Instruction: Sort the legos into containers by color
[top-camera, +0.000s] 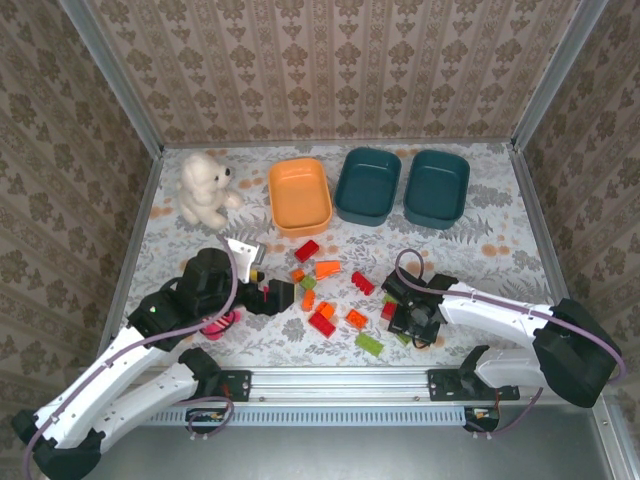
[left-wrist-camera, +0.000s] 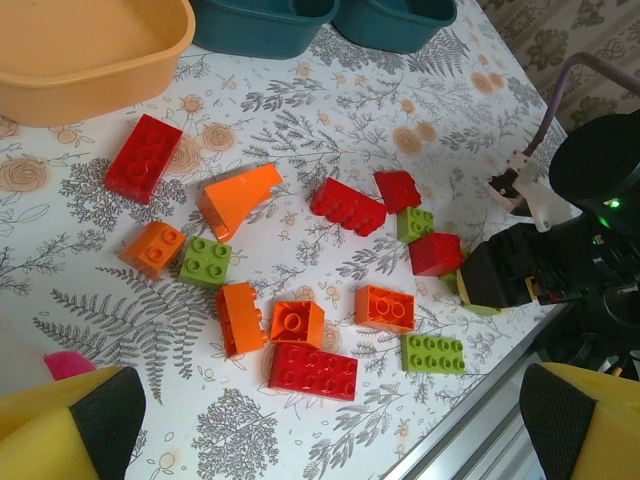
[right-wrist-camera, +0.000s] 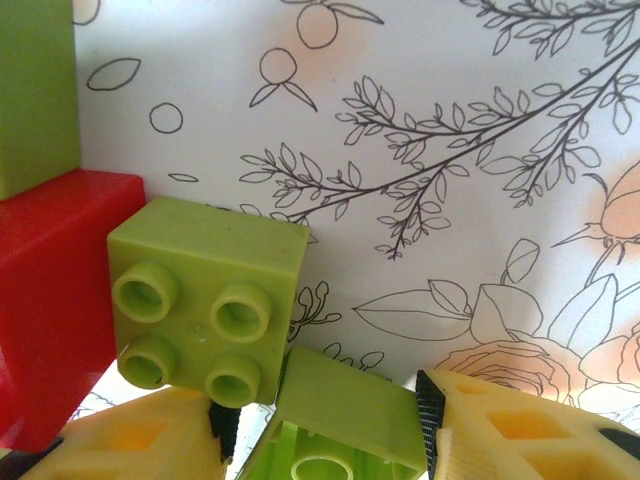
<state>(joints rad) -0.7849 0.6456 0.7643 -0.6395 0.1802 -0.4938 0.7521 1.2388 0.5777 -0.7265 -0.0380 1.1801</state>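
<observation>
The top camera looks down from above the six o'clock edge over the whole table (top-camera: 480, 250). The left wrist camera sits high, facing two o'clock across the legos (left-wrist-camera: 310, 370). The right wrist camera hangs very close over that pile's four o'clock edge.

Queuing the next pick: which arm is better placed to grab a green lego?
Right. The right gripper sits low, jaws either side of a green lego; the left gripper hangs open, back from the pile.

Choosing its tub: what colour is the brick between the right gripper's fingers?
The brick is light green; right wrist view.
</observation>
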